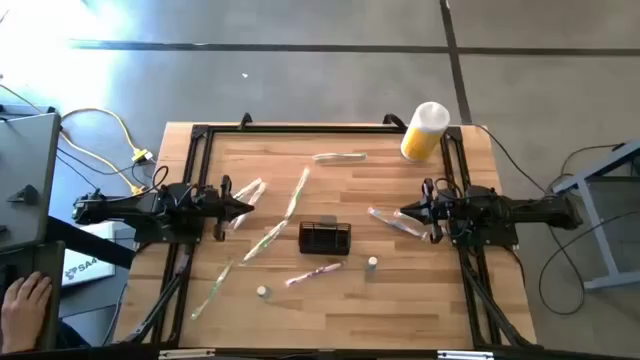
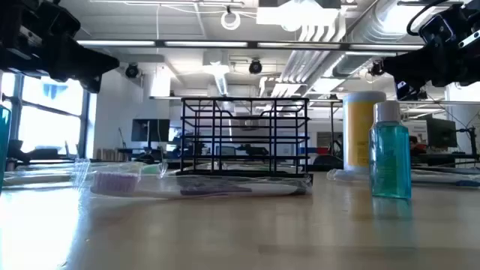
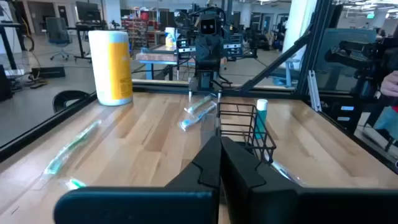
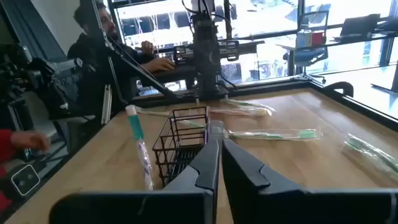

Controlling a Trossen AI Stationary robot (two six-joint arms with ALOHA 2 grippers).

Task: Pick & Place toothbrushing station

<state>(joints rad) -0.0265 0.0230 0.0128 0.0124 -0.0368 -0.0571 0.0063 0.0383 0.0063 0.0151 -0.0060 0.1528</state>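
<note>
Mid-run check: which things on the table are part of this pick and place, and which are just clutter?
Job:
- toothbrushing station, black wire box at table centre
- left hand, shut, empty, waiting at the left edge
- right hand, shut, empty, at the right edge

Lying about:
- yellow bottle, far right corner
- wrapped toothbrushes, scattered
- small teal bottle

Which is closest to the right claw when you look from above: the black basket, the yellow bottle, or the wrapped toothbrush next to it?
From the right claw:
1. Wrapped toothbrush, right beside the tip.
2. Yellow bottle, at the table's far edge.
3. Black basket, mid-table; almost level with the bottle, slightly farther.
</note>
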